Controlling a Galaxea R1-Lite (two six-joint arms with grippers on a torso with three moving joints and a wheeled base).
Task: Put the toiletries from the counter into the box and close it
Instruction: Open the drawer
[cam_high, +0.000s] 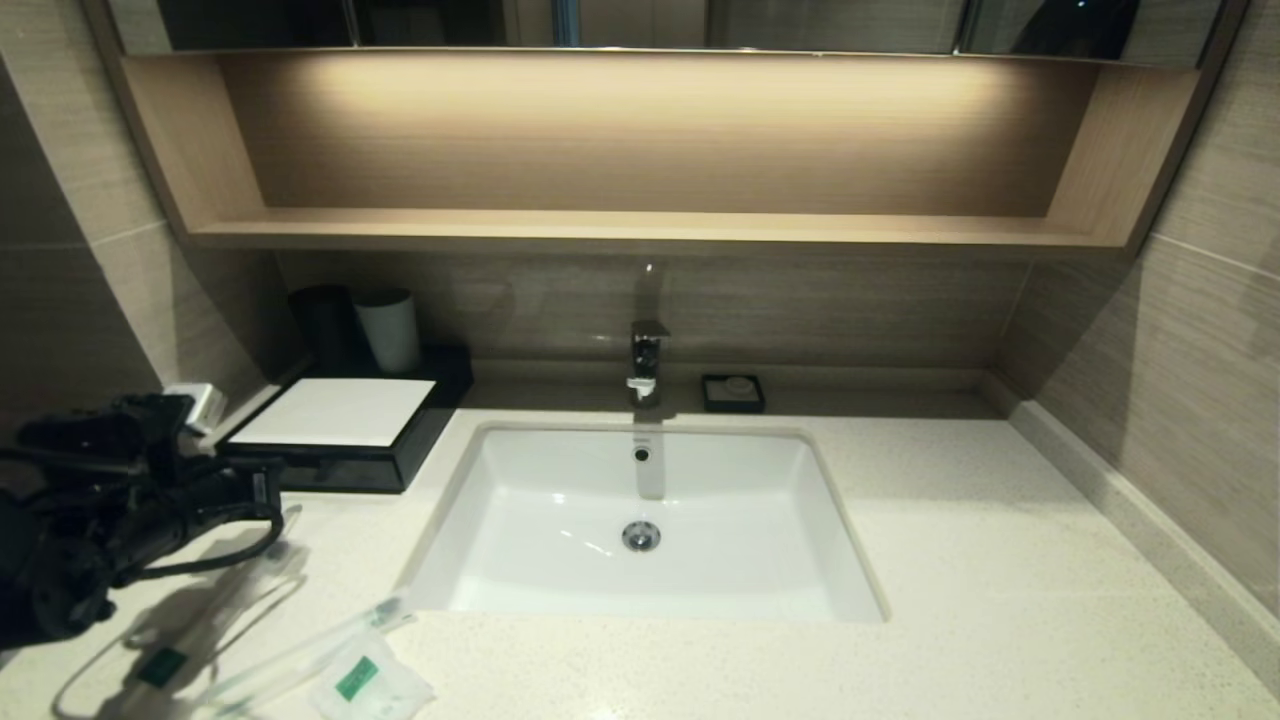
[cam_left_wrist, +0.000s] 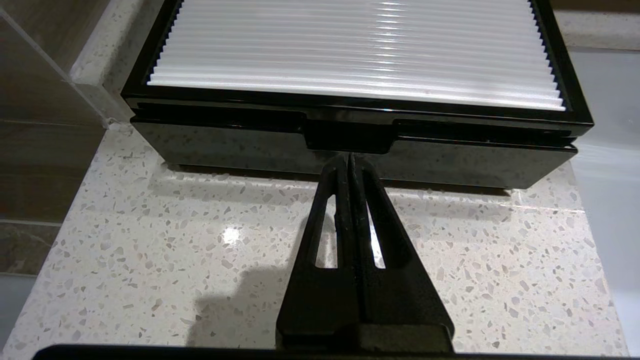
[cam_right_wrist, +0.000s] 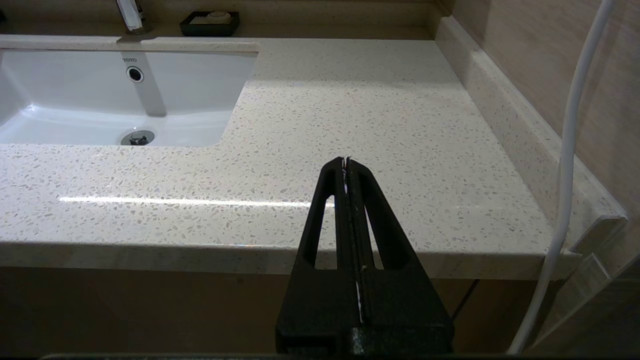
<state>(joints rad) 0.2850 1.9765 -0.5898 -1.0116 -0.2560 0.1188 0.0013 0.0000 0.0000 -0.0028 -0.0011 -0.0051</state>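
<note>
Left gripper (cam_left_wrist: 350, 159): black, jaws clenched together with nothing between them, tips level with and just in front of the notched pull tab at the middle of the drawer front (cam_left_wrist: 350, 150) of the box (cam_left_wrist: 210, 145); whether the tips touch the tab cannot be told. Box: low, black, glossy, rectangular, drawer closed flush, a white ribbed panel (cam_left_wrist: 350, 45) filling its top; it stands at the back left corner of the counter (cam_left_wrist: 150, 240), close to the wall on the left. Counter: off-white speckled stone with a white rectangular sink basin (cam_high: 640, 520) set into its middle. Toiletries, all on the front left corner of the counter, well apart from the left gripper: one long clear-wrapped stick with a green label (cam_high: 200, 630) lying nearest the left edge; a second clear-wrapped stick (cam_high: 320, 645) lying aslant beside it toward the basin; one small square white sachet with a green label (cam_high: 365, 685) at the front edge, touching the second stick. Right gripper (cam_right_wrist: 346, 162): black, jaws pressed together, empty, held off the counter's front edge near its right end.
</note>
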